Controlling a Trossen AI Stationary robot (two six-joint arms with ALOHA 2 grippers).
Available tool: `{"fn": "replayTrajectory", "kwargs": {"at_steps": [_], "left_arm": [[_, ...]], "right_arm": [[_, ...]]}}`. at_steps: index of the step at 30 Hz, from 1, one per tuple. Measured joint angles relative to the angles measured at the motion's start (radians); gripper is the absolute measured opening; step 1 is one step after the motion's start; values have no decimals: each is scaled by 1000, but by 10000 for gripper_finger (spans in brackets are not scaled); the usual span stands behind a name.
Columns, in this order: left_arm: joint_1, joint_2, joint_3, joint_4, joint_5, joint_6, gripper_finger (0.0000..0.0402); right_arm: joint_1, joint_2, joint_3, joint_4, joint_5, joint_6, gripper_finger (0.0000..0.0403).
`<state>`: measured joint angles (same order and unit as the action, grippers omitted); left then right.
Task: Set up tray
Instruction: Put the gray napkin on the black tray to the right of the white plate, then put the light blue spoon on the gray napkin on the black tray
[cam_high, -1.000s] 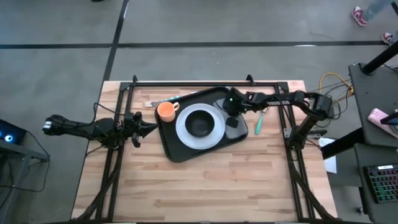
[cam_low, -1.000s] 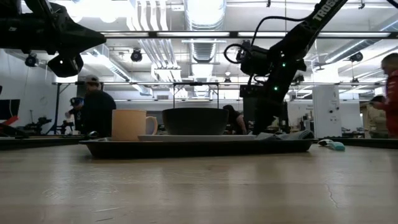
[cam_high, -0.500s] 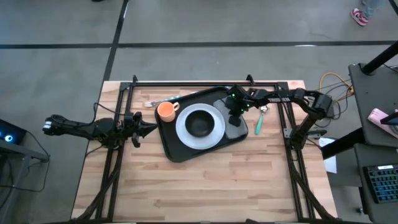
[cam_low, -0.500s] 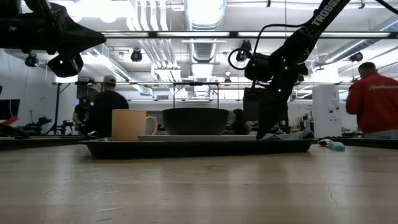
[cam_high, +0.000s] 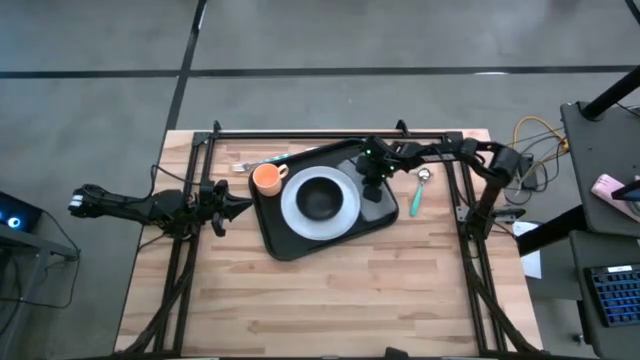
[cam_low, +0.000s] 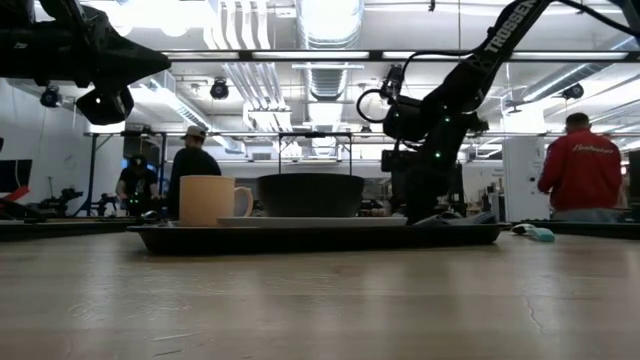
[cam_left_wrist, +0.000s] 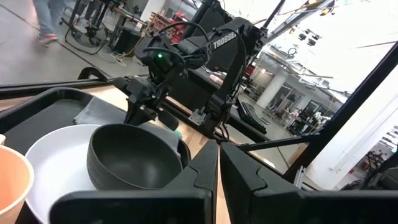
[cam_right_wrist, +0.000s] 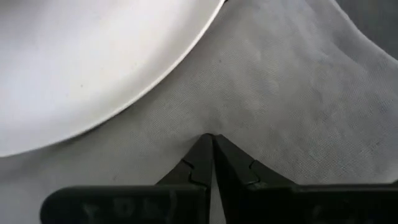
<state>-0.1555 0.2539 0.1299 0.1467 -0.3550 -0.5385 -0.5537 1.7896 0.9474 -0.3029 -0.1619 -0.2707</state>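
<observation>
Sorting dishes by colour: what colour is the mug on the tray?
Orange mug, clearest in the high view.

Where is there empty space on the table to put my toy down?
The table is bare across its whole near half, below the tray. The tray itself is crowded: orange cup, white plate with a dark bowl, grey cloth, and the right end effector pressing on the cloth.

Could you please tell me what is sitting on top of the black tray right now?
The tray carries an orange cup, a white plate holding a dark bowl, and a grey cloth that the right gripper presses on with shut jaws. The plate's rim covers the cloth's edge.
</observation>
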Motion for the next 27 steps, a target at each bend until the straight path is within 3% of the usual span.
{"fn": "replayTrajectory", "kwargs": {"at_steps": [9, 17, 24, 27], "left_arm": [[0, 0, 0, 0, -17, 0, 0], [0, 0, 0, 0, -16, 1, 0], [0, 0, 0, 0, -16, 1, 0], [0, 0, 0, 0, -16, 1, 0]], "right_arm": [[-28, 36, 74, -9, 4, -8, 8], [-51, -31, 81, -18, 33, 144, 15], [-62, -168, 79, -51, 69, 299, 86], [-63, -220, 73, -134, 160, 444, 132]]}}
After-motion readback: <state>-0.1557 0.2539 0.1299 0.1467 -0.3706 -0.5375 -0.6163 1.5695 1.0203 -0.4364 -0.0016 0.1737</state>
